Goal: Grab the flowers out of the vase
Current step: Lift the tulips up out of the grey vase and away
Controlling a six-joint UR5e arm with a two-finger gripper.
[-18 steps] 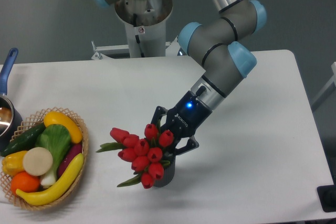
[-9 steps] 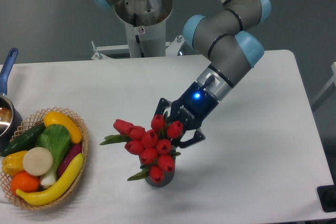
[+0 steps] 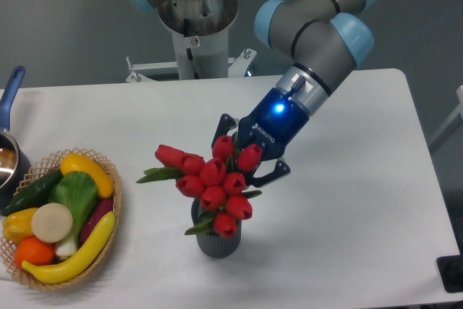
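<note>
Arm reaches down-left from upper right, its hand (image 3: 244, 155) pinching the flowers (image 3: 214, 183) above the vase (image 3: 217, 240).

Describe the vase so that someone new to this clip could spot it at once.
Start at the white table and look near its front edge, right of the wicker basket of vegetables. The vase is the small dark grey ribbed cylinder standing upright below the claw. Unlike the blue-handled pot at the far left, it sits under a bunch of red tulips with green leaves.
</note>
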